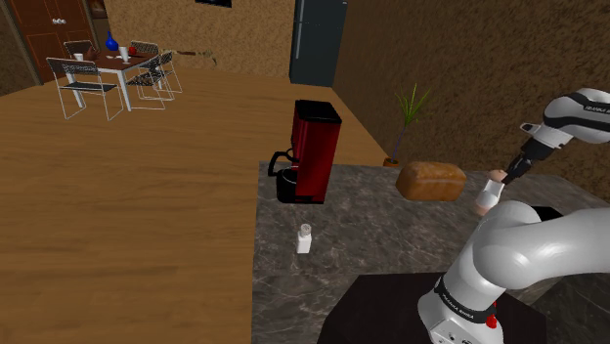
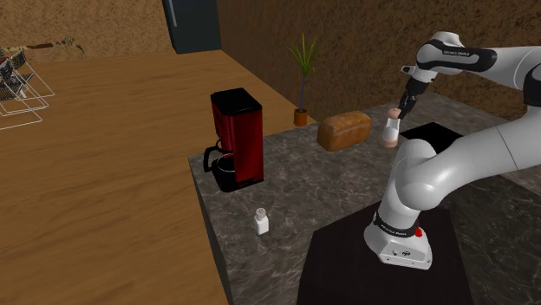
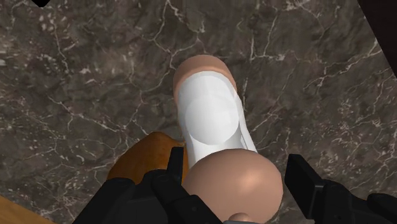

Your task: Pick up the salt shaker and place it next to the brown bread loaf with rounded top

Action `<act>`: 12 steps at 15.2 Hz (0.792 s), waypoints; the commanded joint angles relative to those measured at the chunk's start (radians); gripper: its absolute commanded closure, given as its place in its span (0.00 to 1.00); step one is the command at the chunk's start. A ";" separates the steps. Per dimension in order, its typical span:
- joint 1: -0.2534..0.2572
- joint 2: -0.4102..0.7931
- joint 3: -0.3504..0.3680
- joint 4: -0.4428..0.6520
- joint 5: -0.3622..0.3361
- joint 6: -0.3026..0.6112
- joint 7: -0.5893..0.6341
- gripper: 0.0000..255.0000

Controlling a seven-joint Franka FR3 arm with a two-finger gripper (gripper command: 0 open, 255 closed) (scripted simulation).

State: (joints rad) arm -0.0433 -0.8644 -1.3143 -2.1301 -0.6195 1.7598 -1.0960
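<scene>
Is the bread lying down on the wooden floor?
No, the brown bread loaf rests on top of the dark marbled counter.

The countertop (image 3: 76, 76) is showing dark, white-veined marble, smooth with a dull sheen. The floor (image 1: 127, 195) is showing warm wood grain. The shaker (image 3: 210, 118) is showing a smooth white body and matt tan caps.

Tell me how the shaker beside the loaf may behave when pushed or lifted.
It probably tips easily: the shaker stands upright, tall and narrow, on the counter. Its rounded tan cap and smooth white body look slippery, so a grasp might slide. Once fallen, it would likely roll, perhaps toward the loaf.
</scene>
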 commanded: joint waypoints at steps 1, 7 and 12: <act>0.005 -0.002 -0.019 -0.015 -0.011 0.022 0.002 1.00; 0.013 -0.007 -0.054 -0.043 -0.034 0.061 0.004 1.00; 0.014 -0.008 -0.054 -0.043 -0.034 0.061 0.004 1.00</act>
State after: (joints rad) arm -0.0299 -0.8719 -1.3684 -2.1733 -0.6535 1.8210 -1.0918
